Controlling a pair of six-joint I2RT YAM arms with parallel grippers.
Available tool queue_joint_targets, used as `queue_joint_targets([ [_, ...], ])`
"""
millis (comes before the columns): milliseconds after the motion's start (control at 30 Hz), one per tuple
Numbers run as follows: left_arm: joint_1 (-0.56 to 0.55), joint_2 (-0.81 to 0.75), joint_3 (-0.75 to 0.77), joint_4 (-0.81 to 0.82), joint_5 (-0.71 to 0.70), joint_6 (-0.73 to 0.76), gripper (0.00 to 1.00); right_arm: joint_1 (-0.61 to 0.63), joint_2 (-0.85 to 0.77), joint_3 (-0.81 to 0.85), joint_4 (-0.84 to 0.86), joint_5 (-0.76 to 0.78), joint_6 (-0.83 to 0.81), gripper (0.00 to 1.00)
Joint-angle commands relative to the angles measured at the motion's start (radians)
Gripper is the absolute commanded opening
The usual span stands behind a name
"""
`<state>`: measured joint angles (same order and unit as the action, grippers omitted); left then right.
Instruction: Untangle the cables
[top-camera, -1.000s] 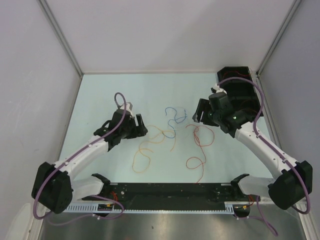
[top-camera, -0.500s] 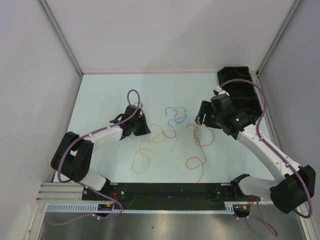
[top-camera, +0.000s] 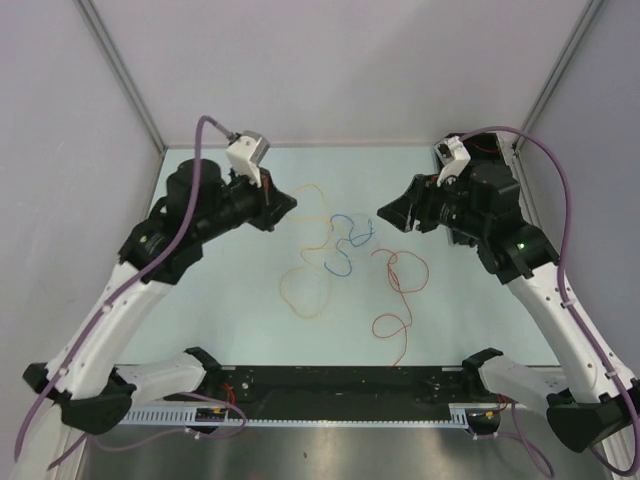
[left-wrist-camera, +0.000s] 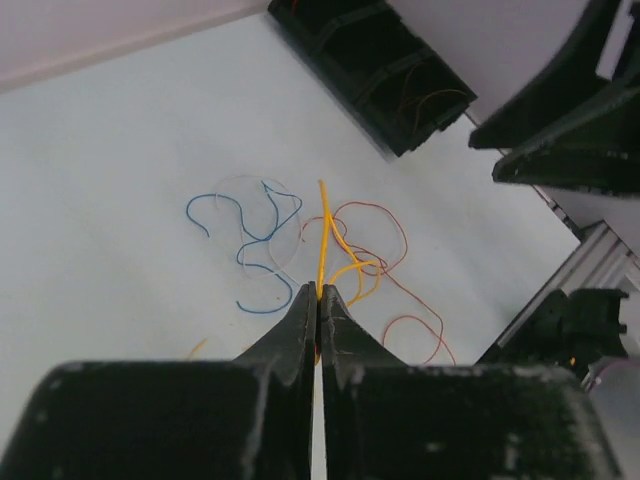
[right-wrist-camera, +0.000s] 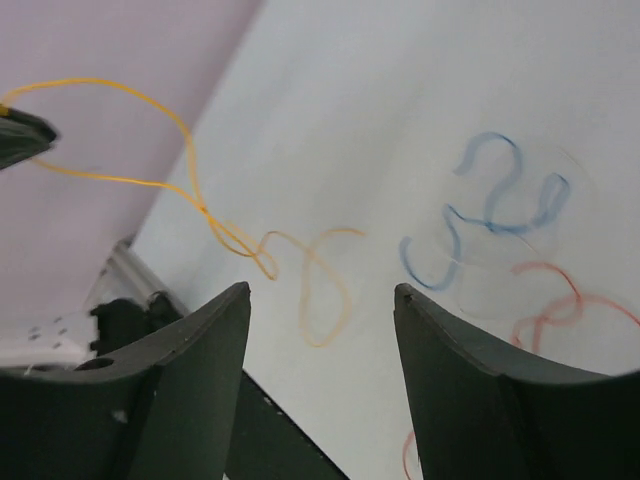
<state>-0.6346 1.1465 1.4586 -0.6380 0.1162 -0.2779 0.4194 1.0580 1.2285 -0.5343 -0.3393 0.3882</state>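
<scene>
The left gripper (left-wrist-camera: 318, 295) is raised over the far-left part of the pale mint bench (top-camera: 220, 310), its jaws pressed fully together partway along a thin, limp yellow-orange wire (left-wrist-camera: 322, 240). From that pinch the wire runs off the surface, slanting from far-left toward the middle of the bench. There it drops into a loose loop that lies flat on the near side of centre. A thin curly blue wire (top-camera: 347, 240) lies at mid-bench, its long axis running roughly far to near. Whether the yellow-orange strand touches it where the two pass close cannot be told. Just to the right, a thin red wire (top-camera: 405, 272) stretches far to near, looped at its far end and again lower down, with a tail pointing at the near edge. A faint pale ring around the blue curls is too dim to identify. The right gripper (right-wrist-camera: 320, 300) hovers above the right side with its jaws spread wide and nothing between them. The black compartmented plastic tray (left-wrist-camera: 360, 60) in the far-right corner is largely hidden behind the right arm in the top view.
</scene>
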Motion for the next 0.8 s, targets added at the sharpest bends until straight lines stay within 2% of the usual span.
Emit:
queue_joint_targets([
  [0, 0.001, -0.04, 0.003, -0.204, 0.176, 0.17, 0.01, 0.005, -0.032, 0.06, 0.193, -0.374, -0.054, 0.62],
  [67, 0.001, -0.06, -0.013, -0.2, 0.213, 0.19, 0.03, 0.022, -0.032, 0.06, 0.25, -0.457, -0.038, 0.6],
  [200, 0.001, -0.1, -0.067, -0.175, 0.347, 0.217, 0.04, 0.085, -0.006, 0.066, 0.304, -0.503, -0.043, 0.61],
  [433, 0.0, -0.134, -0.112, -0.135, 0.465, 0.22, 0.0, 0.183, 0.065, 0.1, 0.267, -0.46, -0.123, 0.57],
  [767, 0.0, -0.168, -0.155, -0.097, 0.507, 0.22, 0.0, 0.263, 0.178, 0.115, 0.255, -0.408, -0.173, 0.54],
])
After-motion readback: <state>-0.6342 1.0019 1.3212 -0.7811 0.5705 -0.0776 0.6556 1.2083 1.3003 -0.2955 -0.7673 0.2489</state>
